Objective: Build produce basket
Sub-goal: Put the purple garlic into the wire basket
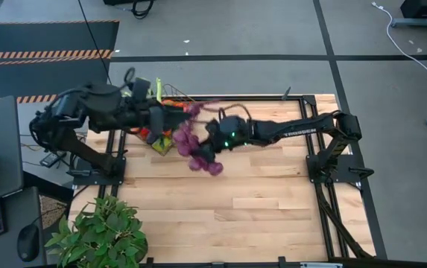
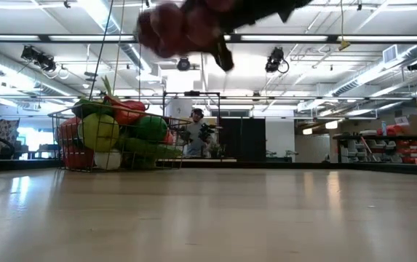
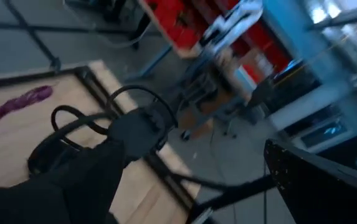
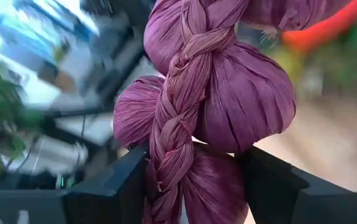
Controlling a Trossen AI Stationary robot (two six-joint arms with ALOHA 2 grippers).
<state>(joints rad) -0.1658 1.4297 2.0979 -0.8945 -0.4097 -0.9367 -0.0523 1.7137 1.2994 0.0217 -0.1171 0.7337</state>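
Big open workshop with ceiling lights and shelving in the back, and a light wood table (image 1: 258,193) in the middle. The right gripper (image 4: 194,180) has its fingers clamped on a braided string of purple bulbs (image 4: 228,93), lifted well off the table near the middle. The basket (image 2: 113,138) sits at the far left side, already piled with produce (image 2: 121,127), with the left gripper (image 1: 157,115) right over it, fingers spread wide and empty. Leafy plant (image 1: 101,234) at the near left corner, someone standing way back (image 2: 193,131)
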